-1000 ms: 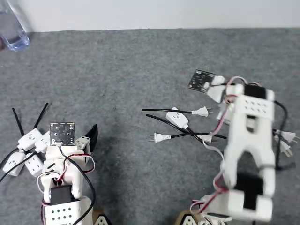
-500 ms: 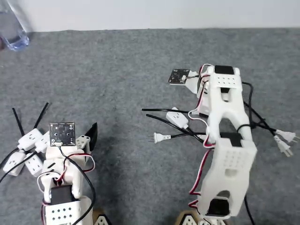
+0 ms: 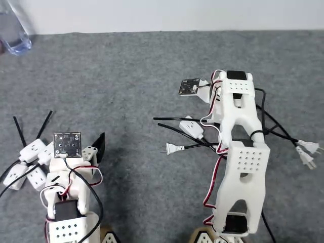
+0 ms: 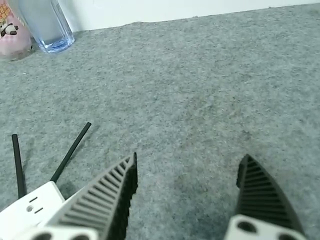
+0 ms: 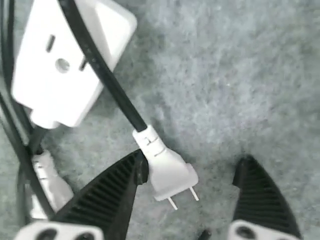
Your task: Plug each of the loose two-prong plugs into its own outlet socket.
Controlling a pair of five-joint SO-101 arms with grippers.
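The right arm lay stretched up the right half of the high view. Its right claw (image 5: 192, 164) was spread around a white two-prong plug (image 5: 167, 172) that lay flat on the grey surface (image 3: 126, 76). One finger (image 5: 107, 200) stood just beside the plug's body and the other was apart from it, so nothing was pinched yet. The plug's black cord ran back across a white outlet socket (image 5: 67, 65) close by.

Near the centre of the high view a second plug (image 3: 174, 148) lay with its prongs pointing toward the left of the frame. A pair of plugs (image 3: 308, 152) lay at the right edge. At the lower left, the left claw (image 4: 190, 165) was also spread and held nothing. It sat beside a cluster of sockets (image 3: 28, 162) against the left edge.

No plug looked seated in any socket, so the task seemed to be at its start, with the grasp of a first plug in hand. The next move probably called for closing the right claw on the plug's body rather than the cord, with the prongs left free. The plug would then have to be turned so its prongs met a socket's slots. The crossed cords could drag on it.
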